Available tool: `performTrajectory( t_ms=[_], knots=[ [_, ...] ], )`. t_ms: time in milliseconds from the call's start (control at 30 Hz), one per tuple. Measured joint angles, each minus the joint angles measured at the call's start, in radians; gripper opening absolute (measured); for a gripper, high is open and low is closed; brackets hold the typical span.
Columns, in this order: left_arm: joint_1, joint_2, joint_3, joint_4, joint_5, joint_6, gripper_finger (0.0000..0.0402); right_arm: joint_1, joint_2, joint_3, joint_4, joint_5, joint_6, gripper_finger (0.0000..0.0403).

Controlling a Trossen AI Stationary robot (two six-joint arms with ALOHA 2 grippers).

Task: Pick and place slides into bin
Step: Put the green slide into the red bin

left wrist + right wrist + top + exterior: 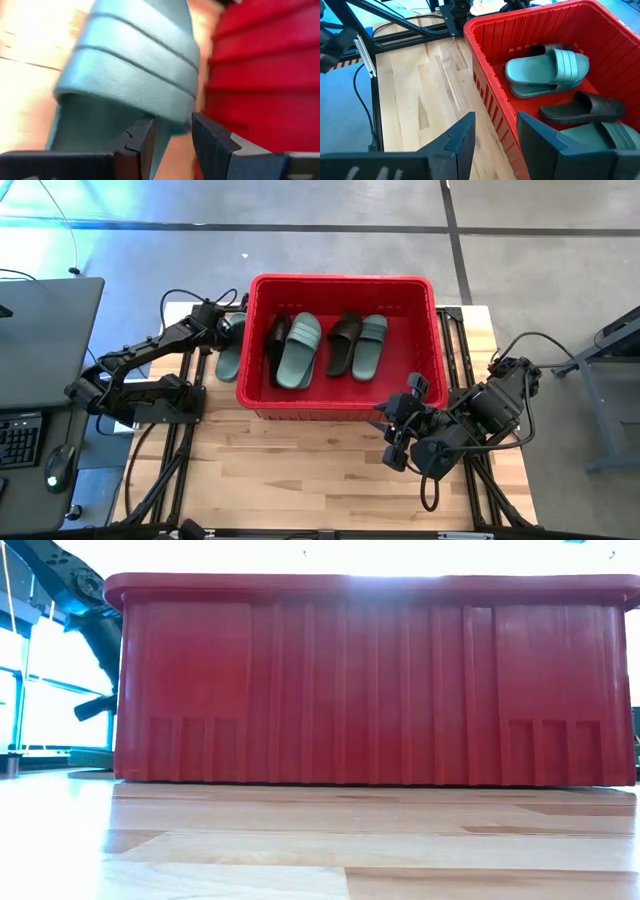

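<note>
We are looking first at the near edge of the table, where our right gripper (397, 442) is hanging just outside the bin's front right corner with its fingers parted and nothing between them. In its wrist view the bare wooden table (420, 115) is showing through the gap, so this arm is waiting.

Just beyond it, the red bin (258, 320) is taking up the middle of the table. Five slides are lying inside it: a black slide (275, 348) touching two stacked green slides (300, 350), then a second black slide (345, 342) beside another green slide (369, 346). All five are pointing their long axes from the near wall to the far wall.

Farther left and back, our left gripper (227, 326) is reaching in at the bin's outer left wall. The last green slide (232, 352) that we can see is resting on the table there, just beside that wall, its long axis running parallel to it. In the left wrist view this slide's strap (135, 65) is filling the space right in front of the left fingers (212, 142), which are standing apart with the slide's edge dipping between them; we judge they are not clamped yet. The left arm is clearly the nearer one for this pick, and the bin lies immediately to the slide's right.
</note>
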State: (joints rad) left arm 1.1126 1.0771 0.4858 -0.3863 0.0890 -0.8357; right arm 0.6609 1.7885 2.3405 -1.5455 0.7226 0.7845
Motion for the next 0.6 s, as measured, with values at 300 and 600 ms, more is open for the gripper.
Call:
performTrajectory(
  t_ms=[300, 600],
  knots=[
    [0.000, 0.001, 0.000, 0.105, -0.154, -0.005, 0.0112, 0.000, 0.000, 0.000, 0.000, -0.029, 0.001, 0.0134],
    [0.001, 0.107, -0.041, 0.115, -0.196, 0.064, 0.0034, 0.001, 0.000, 0.000, 0.000, -0.041, 0.001, 0.0134]
  ],
)
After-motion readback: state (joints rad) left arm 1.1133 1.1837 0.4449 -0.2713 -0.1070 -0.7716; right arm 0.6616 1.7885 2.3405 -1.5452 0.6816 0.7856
